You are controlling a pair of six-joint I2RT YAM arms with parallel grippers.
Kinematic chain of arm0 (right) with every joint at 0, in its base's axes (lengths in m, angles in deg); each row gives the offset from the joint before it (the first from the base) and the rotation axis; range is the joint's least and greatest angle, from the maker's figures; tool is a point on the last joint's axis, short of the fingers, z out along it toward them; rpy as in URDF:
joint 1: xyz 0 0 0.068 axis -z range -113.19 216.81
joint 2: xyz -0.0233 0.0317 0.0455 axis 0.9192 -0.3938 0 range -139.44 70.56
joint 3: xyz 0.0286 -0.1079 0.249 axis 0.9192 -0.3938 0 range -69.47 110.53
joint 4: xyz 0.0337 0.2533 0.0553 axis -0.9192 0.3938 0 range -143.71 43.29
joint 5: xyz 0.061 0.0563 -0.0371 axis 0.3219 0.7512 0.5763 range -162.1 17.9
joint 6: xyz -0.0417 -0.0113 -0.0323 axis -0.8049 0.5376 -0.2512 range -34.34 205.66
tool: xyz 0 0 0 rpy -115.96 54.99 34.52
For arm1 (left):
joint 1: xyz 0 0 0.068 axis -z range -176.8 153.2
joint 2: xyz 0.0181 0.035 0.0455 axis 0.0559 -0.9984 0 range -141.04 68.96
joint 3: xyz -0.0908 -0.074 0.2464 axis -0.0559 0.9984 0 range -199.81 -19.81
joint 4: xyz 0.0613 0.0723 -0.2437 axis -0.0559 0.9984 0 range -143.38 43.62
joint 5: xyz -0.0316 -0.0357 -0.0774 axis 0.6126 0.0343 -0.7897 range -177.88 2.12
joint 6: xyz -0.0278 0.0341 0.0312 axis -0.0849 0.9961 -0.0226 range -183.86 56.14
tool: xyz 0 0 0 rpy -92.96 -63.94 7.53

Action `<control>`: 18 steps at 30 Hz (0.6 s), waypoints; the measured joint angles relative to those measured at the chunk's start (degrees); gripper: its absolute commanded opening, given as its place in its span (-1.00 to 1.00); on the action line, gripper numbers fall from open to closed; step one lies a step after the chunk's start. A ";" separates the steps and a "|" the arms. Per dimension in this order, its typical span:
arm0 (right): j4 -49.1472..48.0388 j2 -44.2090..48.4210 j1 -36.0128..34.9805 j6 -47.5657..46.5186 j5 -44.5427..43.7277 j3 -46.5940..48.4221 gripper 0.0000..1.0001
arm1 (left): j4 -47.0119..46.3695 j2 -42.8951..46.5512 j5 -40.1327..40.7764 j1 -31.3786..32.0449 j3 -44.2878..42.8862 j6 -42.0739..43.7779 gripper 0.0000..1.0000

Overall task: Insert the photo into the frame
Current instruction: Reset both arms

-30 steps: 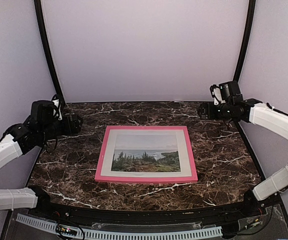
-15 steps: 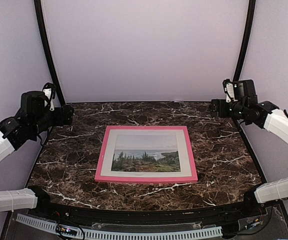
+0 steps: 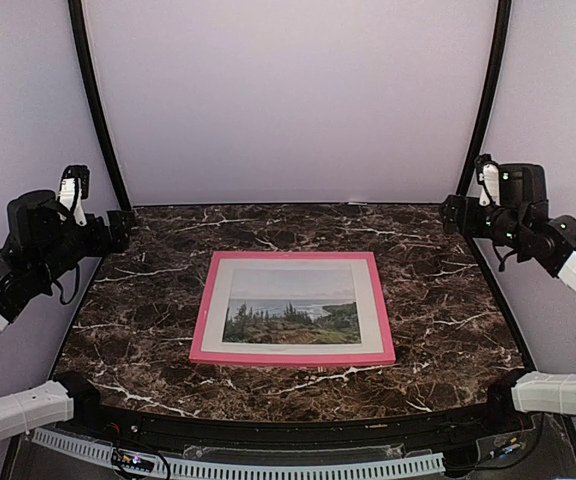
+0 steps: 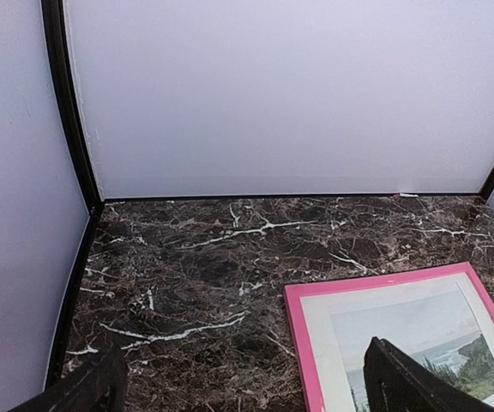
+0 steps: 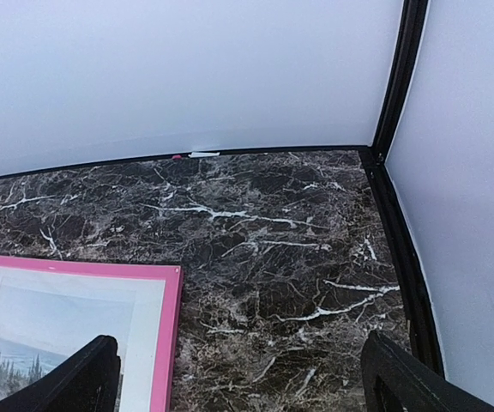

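Observation:
The pink frame lies flat in the middle of the marble table. The photo, trees and water under a pale sky with a white border, lies face up inside it. My left gripper hangs open above the table's far left edge, well away from the frame. My right gripper hangs open above the far right edge, likewise apart. The left wrist view shows the frame's corner and the photo beyond empty fingers. The right wrist view shows the frame's rail and the photo, nothing between the fingers.
White walls with black corner posts close in the dark marble table at the back and both sides. A slotted white strip runs along the near edge between the arm bases.
Both arms have drawn back outward, the left gripper toward the left wall and the right toward the right wall. The frame and photo have not moved.

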 measured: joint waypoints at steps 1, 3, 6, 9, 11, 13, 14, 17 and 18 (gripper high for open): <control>0.44 0.26 0.00 0.11 0.13 0.00 0.97 | 0.00 0.48 -0.31 0.02 0.35 0.15 0.98; 1.29 0.72 0.00 0.31 0.22 -0.02 0.97 | -0.04 1.36 -0.72 0.00 1.25 0.48 0.98; 1.44 2.19 0.00 0.37 -0.04 -1.29 0.97 | -0.31 2.69 -0.68 0.00 3.19 0.79 0.98; 1.99 4.04 0.00 0.17 -0.17 -3.02 0.97 | -0.46 4.48 0.57 0.00 5.46 1.07 0.98; 2.47 4.66 0.02 -0.02 -0.15 -3.39 0.97 | -0.79 5.73 1.25 0.02 6.56 1.46 0.98; 2.56 5.16 0.04 -0.55 -0.09 -3.65 0.97 | -1.16 7.10 1.40 0.00 7.43 2.03 0.98; 2.54 5.53 0.04 -0.92 -0.07 -3.91 0.97 | -1.31 7.61 1.36 0.00 7.65 2.27 0.98; 2.19 7.58 0.04 -1.75 0.17 -5.88 0.97 | -2.03 9.35 1.09 0.00 8.63 3.23 0.98; 1.90 8.41 0.04 -1.88 0.22 -6.73 0.97 | -2.05 9.84 1.05 0.02 9.07 3.65 0.98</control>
